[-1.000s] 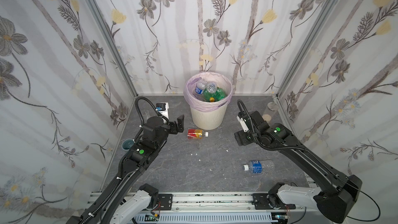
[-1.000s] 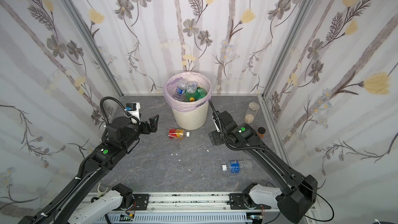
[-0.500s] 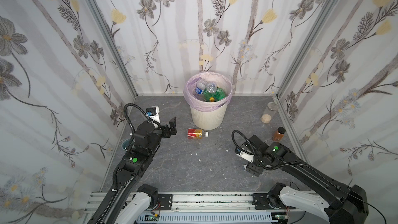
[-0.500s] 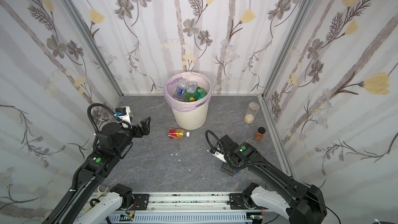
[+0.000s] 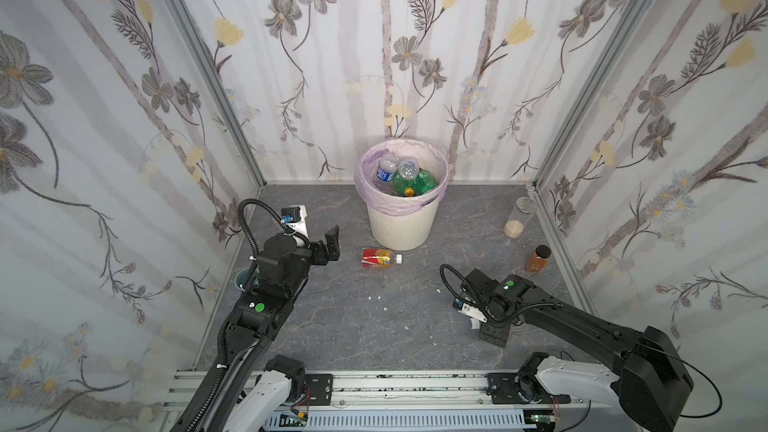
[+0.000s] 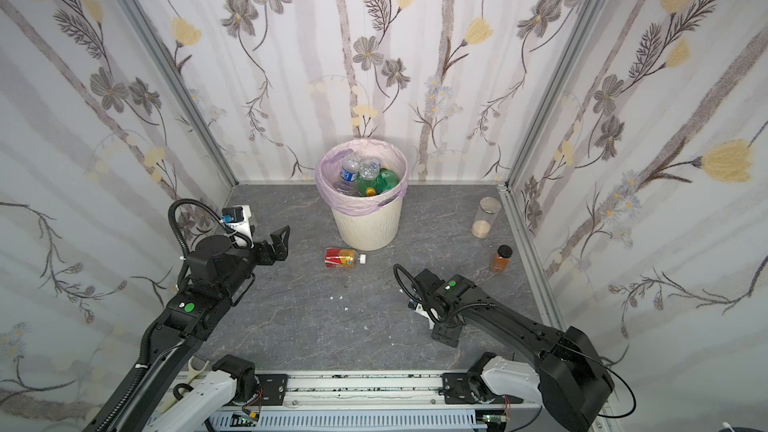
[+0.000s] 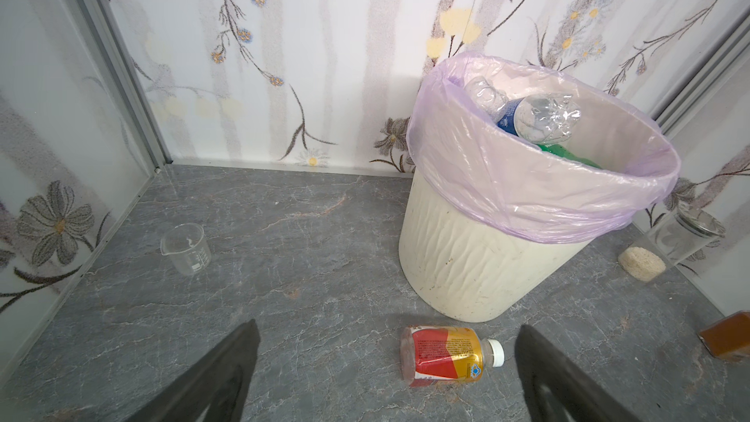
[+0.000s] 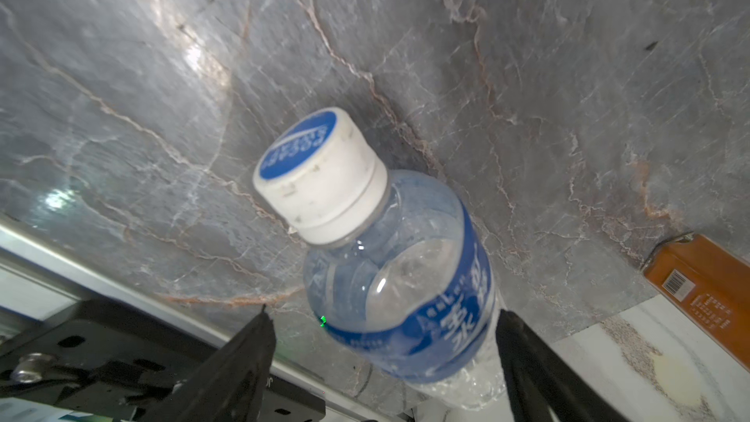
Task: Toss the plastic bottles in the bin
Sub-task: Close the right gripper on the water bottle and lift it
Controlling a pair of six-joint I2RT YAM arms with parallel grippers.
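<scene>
Floral wallpaper on three sides, grey marbled floor (image 5: pixel 374 347) below, and the bin (image 5: pixel 401 226) stands at the back wall, its lilac liner folded over the rim. Clear and green bottles (image 5: pixel 409 178) are already piled inside.

Off to the right, well clear of the action, stand a grain jar (image 5: pixel 517 218) and an amber jar (image 5: pixel 538 258). A blue cup (image 5: pixel 242 280) peeks out beside the left arm.

On the floor just in front of the bin lies the red-and-yellow bottle (image 5: pixel 376 257), on its side. Its long axis runs across both top views, white cap towards the right arm, base towards the left gripper (image 5: pixel 331 243). That pincer hovers with its jaws wide apart, only bare floor between it and the bottle.

Low at the near right, the right gripper (image 5: pixel 478 324) is down over something the arm almost hides from above. The right wrist view settles it: a blue-label bottle (image 8: pixel 397 278) sits between the jaws, blue-and-white cap pointing out past the fingertips. Jaws apart: one finger (image 8: pixel 523 359) is at the label, the other (image 8: pixel 243 363) stands off with a gap.

Only the left wrist view shows a glass beaker (image 7: pixel 184 247) near the side wall.
</scene>
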